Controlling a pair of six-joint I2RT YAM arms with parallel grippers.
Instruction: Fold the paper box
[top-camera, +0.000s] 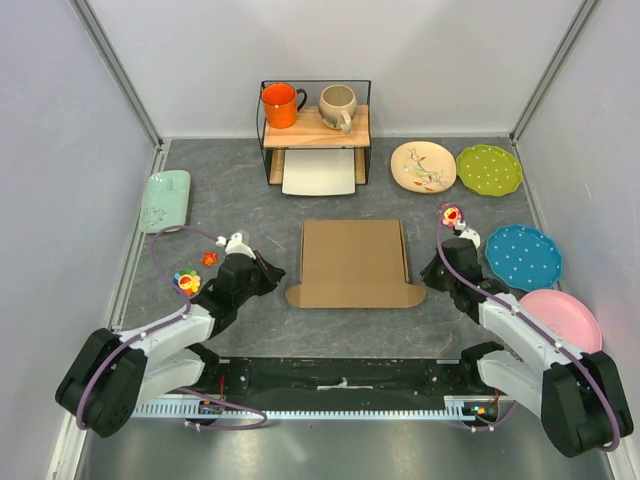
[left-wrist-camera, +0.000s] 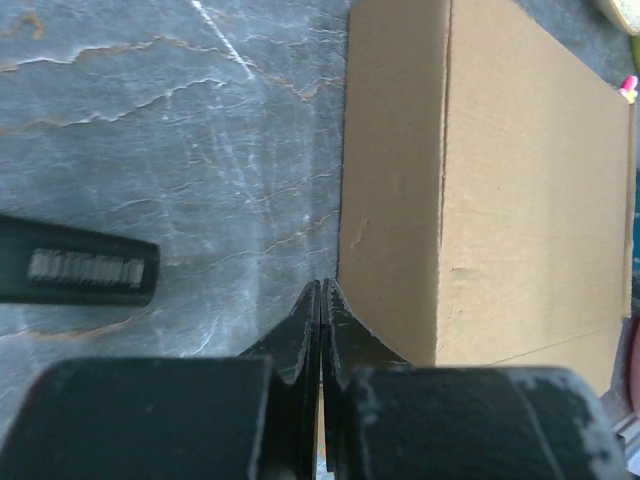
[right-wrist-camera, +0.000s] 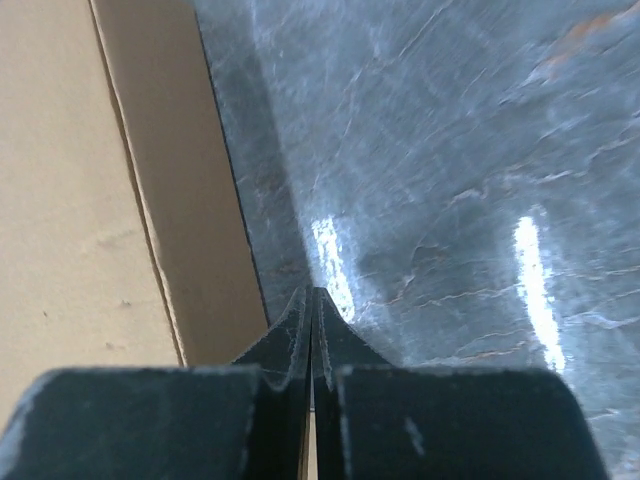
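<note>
- The paper box (top-camera: 353, 262) stands in the middle of the worktop (top-camera: 230, 205), a little nearer the near edge than the far one. It is a brown cardboard box with upright side walls, a lowered lid and a tabbed flap with rounded ends along its near side.
- Both wrist views show the lid's edge running along the top of an upright side wall.
- I judge it light and fairly stiff across the main panel, and willing to bend only at its folds. It should skate easily on the smooth, stone-patterned surface.
- The lid's edges sit close along the tops of the side walls, so pinching from above looks poor. I would work a fingertip under the lid's edge and lever it up while the other arm steadies the box.
- The left end effector (top-camera: 270, 274) has its fingers pressed together and holds nothing. Its tip sits just beside the box's left edge, near the near-left corner; I cannot tell whether it touches.
- The right end effector (top-camera: 430, 272) is likewise closed tight and empty, just beside the right edge.
- Farther out, a rack (top-camera: 314, 125) with two mugs stands at the far edge. Plates lie towards the right edge, well apart from the box.
</note>
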